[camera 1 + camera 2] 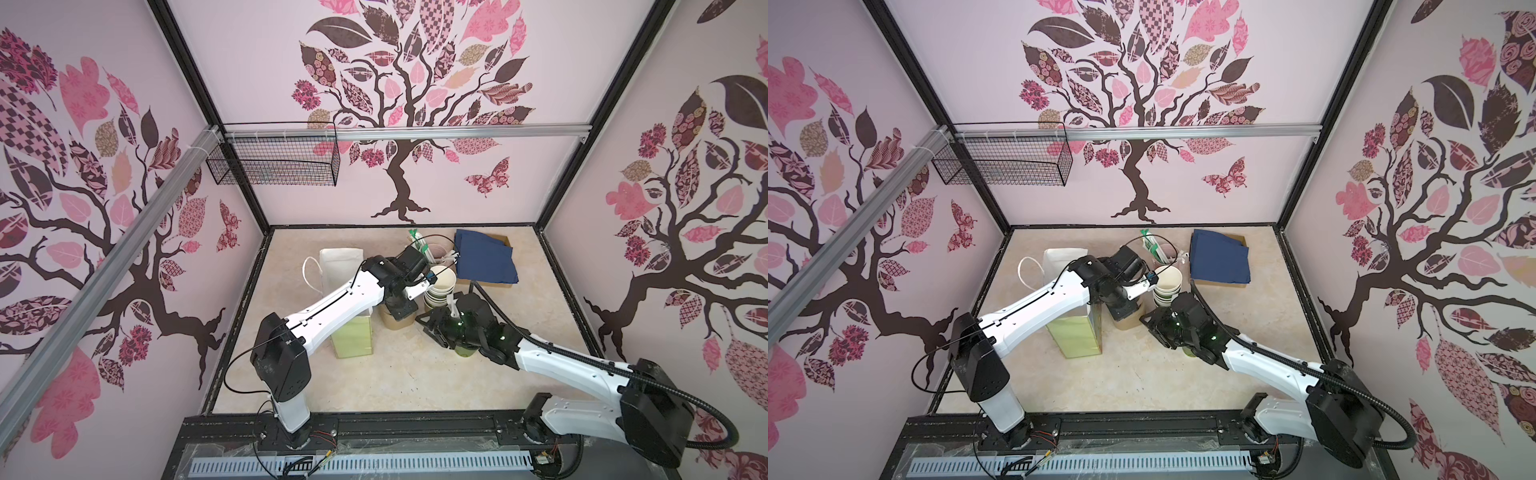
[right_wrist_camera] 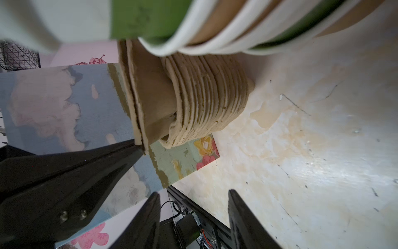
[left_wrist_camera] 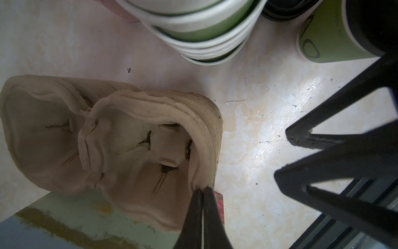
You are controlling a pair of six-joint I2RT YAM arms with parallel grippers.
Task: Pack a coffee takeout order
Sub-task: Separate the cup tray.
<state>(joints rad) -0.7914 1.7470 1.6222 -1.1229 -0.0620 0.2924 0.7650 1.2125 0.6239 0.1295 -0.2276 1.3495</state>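
Left gripper (image 3: 202,190) was clamped tight on the rim of the top carrier (image 3: 133,142). That carrier sat tilted against the carrier stack (image 2: 206,97) mid-worktop (image 1: 374,386), just beside the upright pale green bag (image 1: 353,338). Right gripper (image 2: 193,215) was part open with nothing between its 2 jaws, near the olive-green cup (image 3: 325,36). Navy napkin (image 1: 484,255) lay by the far right corner.

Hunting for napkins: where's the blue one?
In both top views the navy napkin lies at the far right, on a cardboard box beside the cup stack.
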